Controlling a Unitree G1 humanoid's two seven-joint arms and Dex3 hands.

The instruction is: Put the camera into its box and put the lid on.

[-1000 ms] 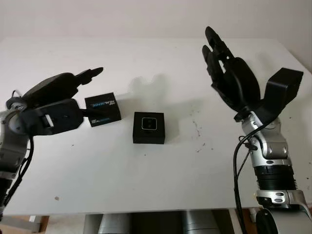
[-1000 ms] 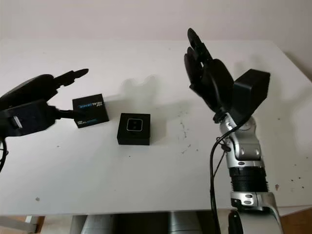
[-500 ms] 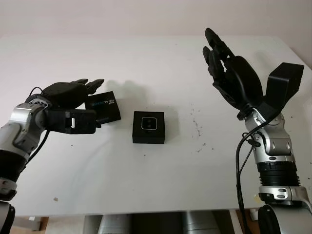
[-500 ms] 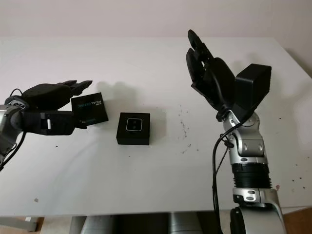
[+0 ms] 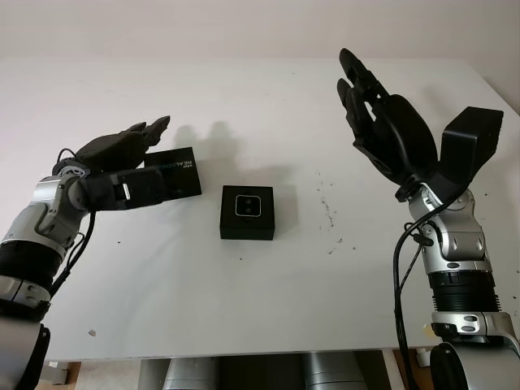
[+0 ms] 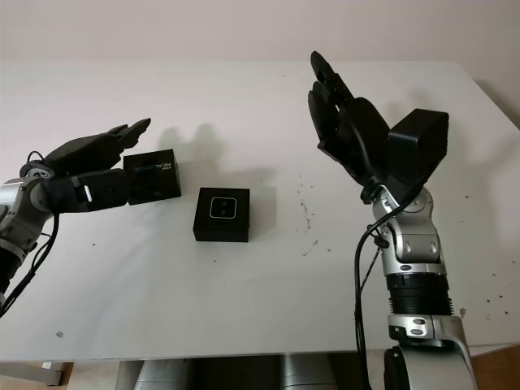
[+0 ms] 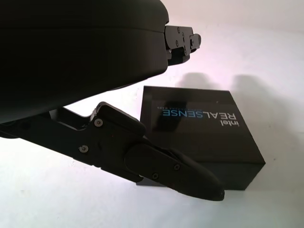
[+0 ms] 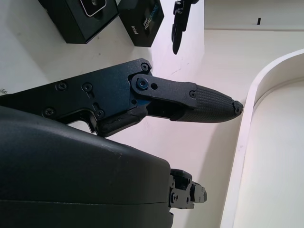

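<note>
Left hand [image 5: 122,150] open, at 9 o'clock, beside lid [image 5: 172,172], not gripping. Box [image 5: 248,212] at counter [image 5: 244,309] centre, camera [image 5: 248,205] seated inside. Lid likely light, rigid card; grip opposite side walls. Right hand [image 5: 382,122] open, raised at 2 o'clock.

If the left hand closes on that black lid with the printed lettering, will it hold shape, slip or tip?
The lid looks like rigid card with square edges, so it probably holds shape. Its matte faces likely grip reasonably. Low and flat-sided, it should slide rather than tip. The left hand is open beside it.
</note>
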